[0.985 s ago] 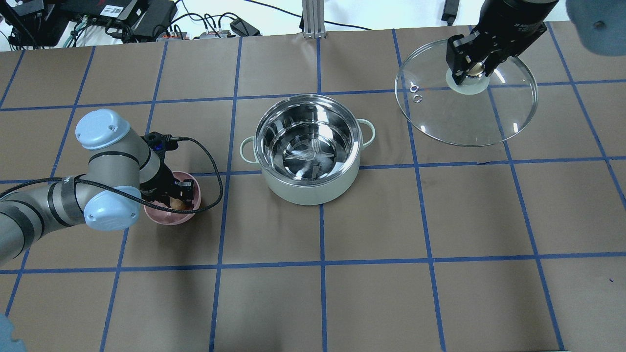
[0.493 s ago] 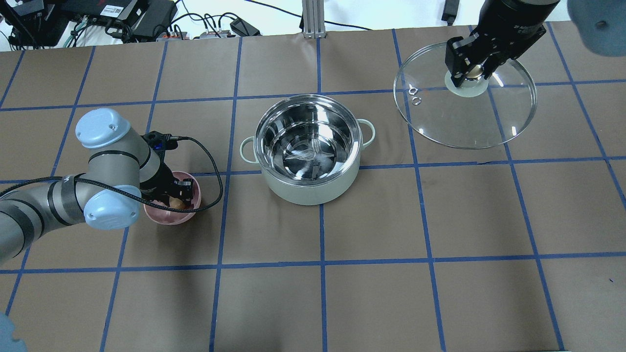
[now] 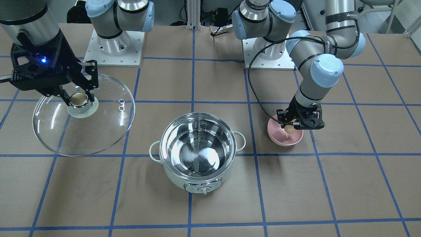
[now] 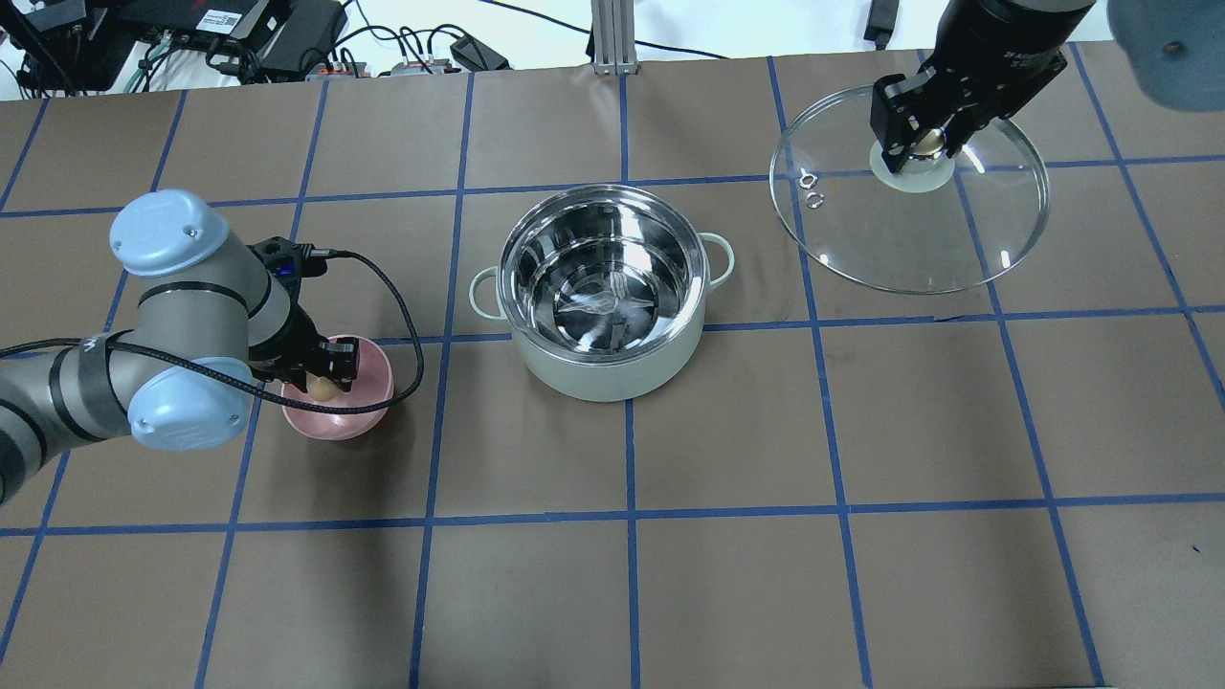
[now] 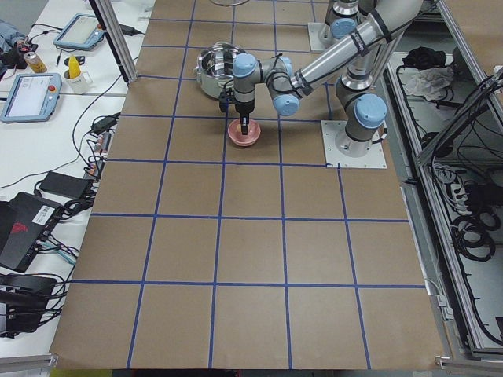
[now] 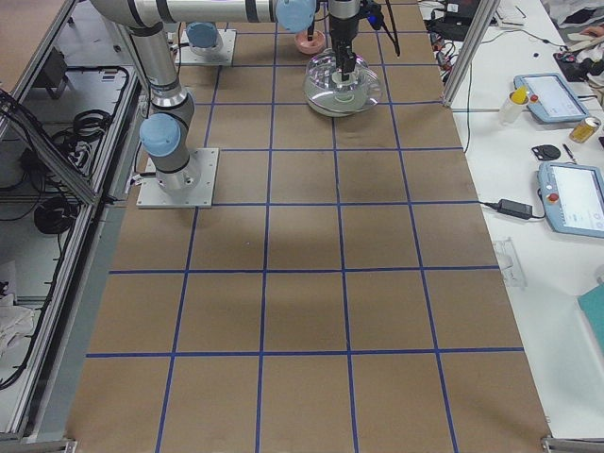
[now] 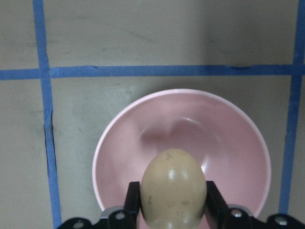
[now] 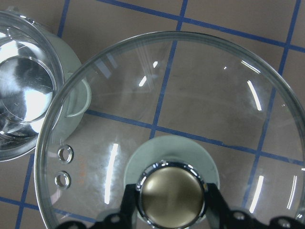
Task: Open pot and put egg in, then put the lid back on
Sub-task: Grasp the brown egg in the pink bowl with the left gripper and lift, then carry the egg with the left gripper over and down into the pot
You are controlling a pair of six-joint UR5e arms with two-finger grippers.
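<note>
The pot (image 4: pixel 612 378) stands open in the middle of the table, its steel bowl empty; it also shows in the front view (image 3: pixel 177 179). My left gripper (image 4: pixel 325 378) is shut on the egg (image 4: pixel 321 388) and holds it just above the pink bowl (image 4: pixel 368 383). The left wrist view shows the egg (image 7: pixel 174 186) between the fingers over the bowl (image 7: pixel 228 138). My right gripper (image 4: pixel 924 144) is shut on the knob (image 8: pixel 170 193) of the glass lid (image 4: pixel 909 230). It holds the lid above the table, to the right of the pot and beyond it.
Brown table with a blue tape grid. Cables and electronics lie beyond the far edge (image 4: pixel 287 38). The two arm bases (image 3: pixel 113 46) stand on the robot's side. The left arm's black cable (image 4: pixel 402 316) loops between the bowl and the pot.
My left gripper has risen with the egg and shifted a little left over the pink bowl. The lid has hardly moved.
</note>
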